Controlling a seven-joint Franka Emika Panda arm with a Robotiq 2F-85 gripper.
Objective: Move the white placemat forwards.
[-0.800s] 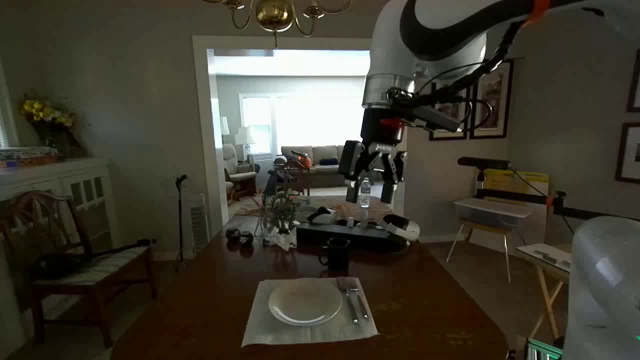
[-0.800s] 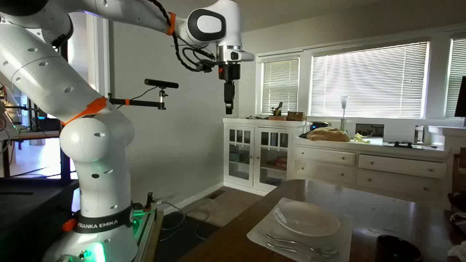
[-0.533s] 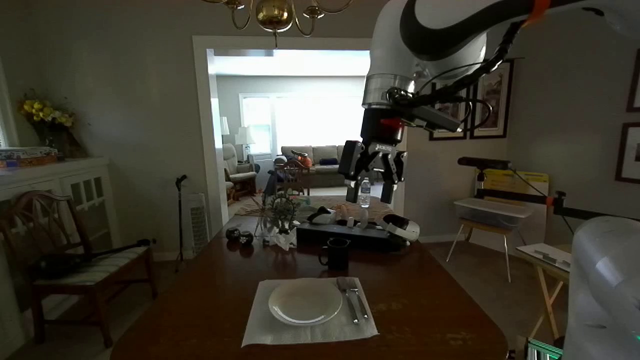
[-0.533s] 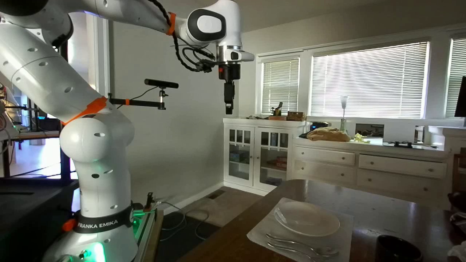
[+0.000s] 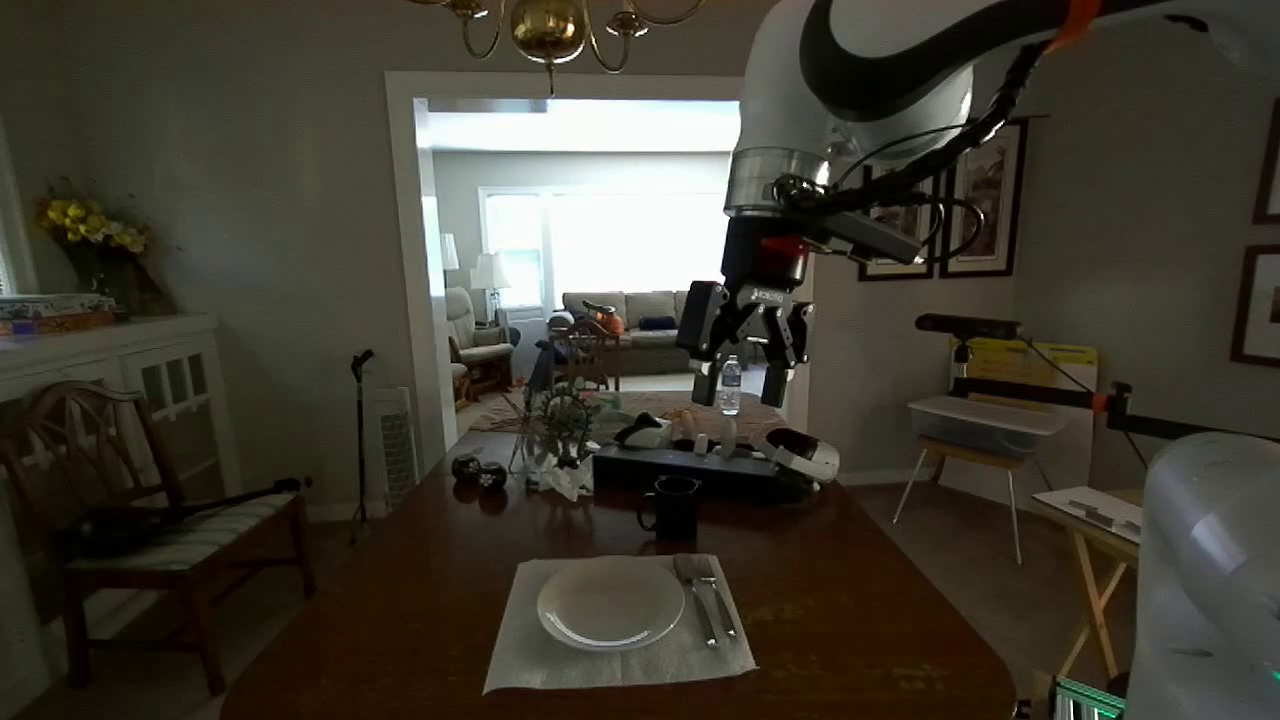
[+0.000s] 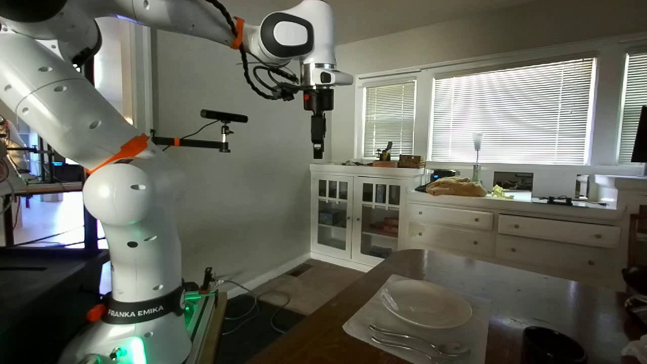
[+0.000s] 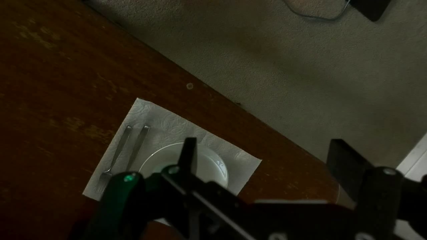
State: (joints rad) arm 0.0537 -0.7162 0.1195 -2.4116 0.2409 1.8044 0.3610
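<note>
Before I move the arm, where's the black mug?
In an exterior view, the black mug stands on the wooden table just right of centre, between the white placemat and a long black block.

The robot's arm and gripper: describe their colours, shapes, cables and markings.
The arm is white with rounded joints, orange bands and a black collar near its base, lettered FRANKA EMIKA. Black cables loop near the wrist. The gripper is black, with a red patch, small pale ROBOTIQ lettering and two narrow fingers.
</note>
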